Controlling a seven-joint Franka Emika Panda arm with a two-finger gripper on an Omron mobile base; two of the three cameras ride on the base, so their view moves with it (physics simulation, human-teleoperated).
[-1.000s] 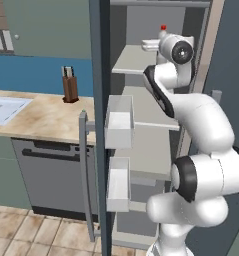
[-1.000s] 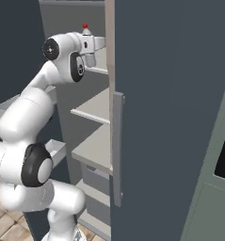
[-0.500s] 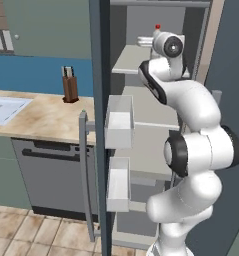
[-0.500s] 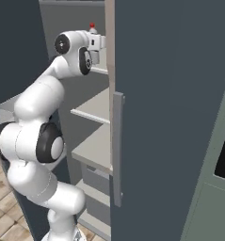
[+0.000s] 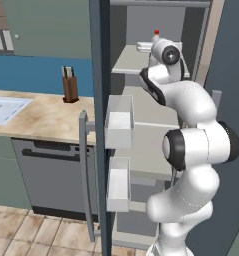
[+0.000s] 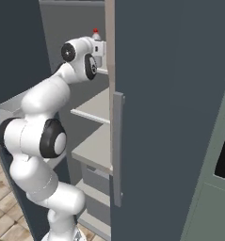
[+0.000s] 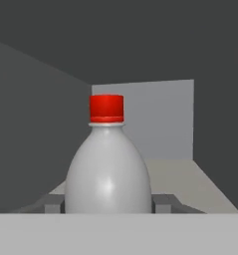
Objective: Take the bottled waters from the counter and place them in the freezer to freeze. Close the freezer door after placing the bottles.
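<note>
Up close, the hand view has the whitish bottle [image 7: 108,172] standing upright with its smooth, rounded shoulders and glossy red cap, and a dark fingertip [image 7: 163,203] pressed to each flank: the tool [image 7: 108,205] is gripping the bottle. Behind it lies a pale, flat shelf between dim grey walls.

From the left base view, the bottle shows as little more than a red cap [image 5: 156,33] peeping above the wrist, up at the top shelf [image 5: 128,60] of the freezer [image 5: 141,145]. That side also takes in the freezer door [image 5: 102,125] standing open edge-on, with its white boxy bins and long bar handle, and the beige marbled surface [image 5: 46,117] carrying a brown knife block [image 5: 69,86] beside a pale sink [image 5: 3,109].

The right base view instead gives the freezer's other slate door [image 6: 170,117], shut, matte and plain.

The glossy white arm rises tall, elbow bent, its wrist level and reaching into the top compartment.
</note>
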